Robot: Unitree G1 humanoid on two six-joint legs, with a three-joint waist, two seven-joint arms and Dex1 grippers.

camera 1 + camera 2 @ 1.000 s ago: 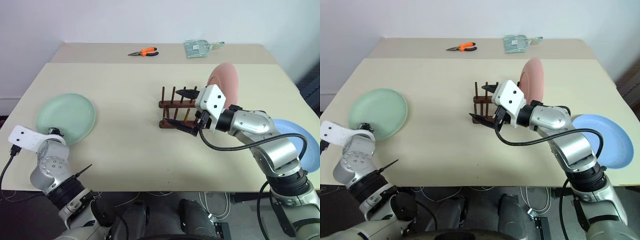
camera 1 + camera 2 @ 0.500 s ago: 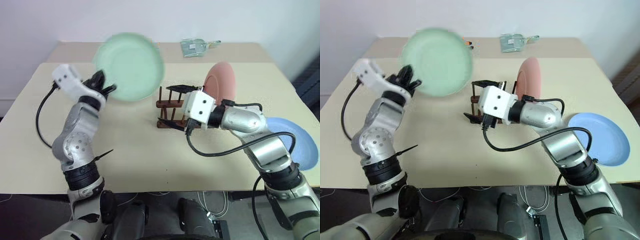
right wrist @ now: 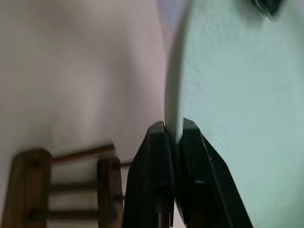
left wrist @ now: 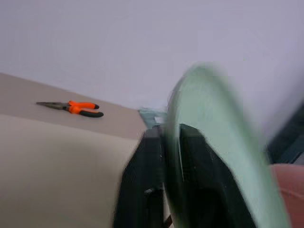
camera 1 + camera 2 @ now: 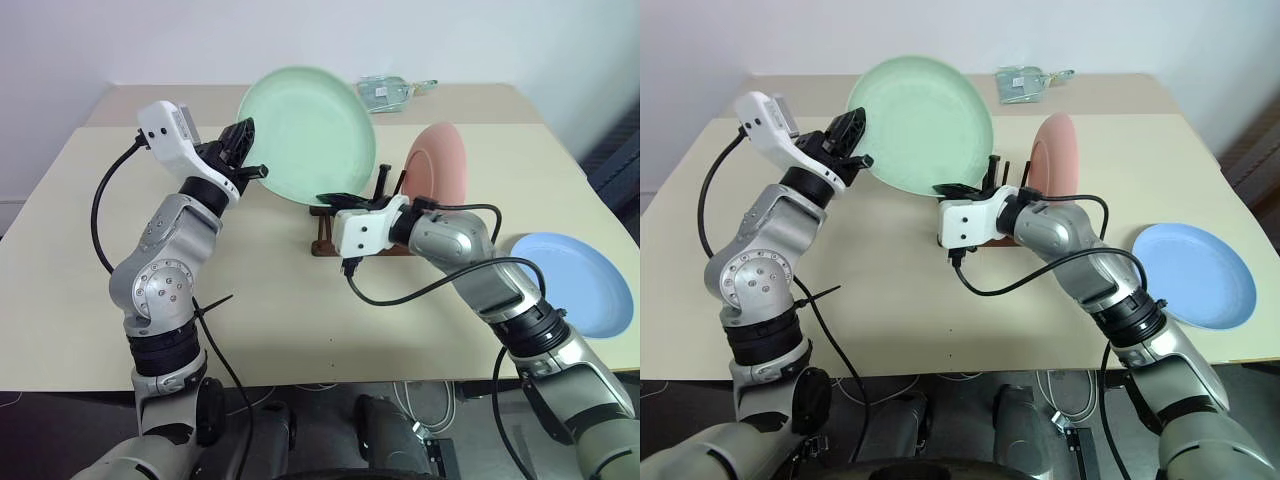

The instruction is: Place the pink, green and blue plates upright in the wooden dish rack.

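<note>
The green plate (image 5: 308, 135) is held up on edge just over the left end of the wooden dish rack (image 3: 66, 187). My left gripper (image 5: 245, 160) is shut on its left rim, and the left wrist view shows the rim (image 4: 173, 142) between the fingers. My right gripper (image 5: 335, 200) is shut on the plate's lower rim, with the rim between its fingers (image 3: 159, 156). The pink plate (image 5: 440, 165) stands upright at the rack's right end. The blue plate (image 5: 575, 283) lies flat on the table at the far right. My right hand hides most of the rack in the eye views.
Orange pliers (image 4: 76, 108) and a clear teal dustpan lie on the back table. The cream table (image 5: 80, 250) stretches out bare on the left. My right arm's cable (image 5: 400, 295) loops in front of the rack.
My left gripper lifted the green plate off the table's left side and carried it up and right to the rack. My right gripper, open beside the rack before, has shut on the plate's lower rim.
</note>
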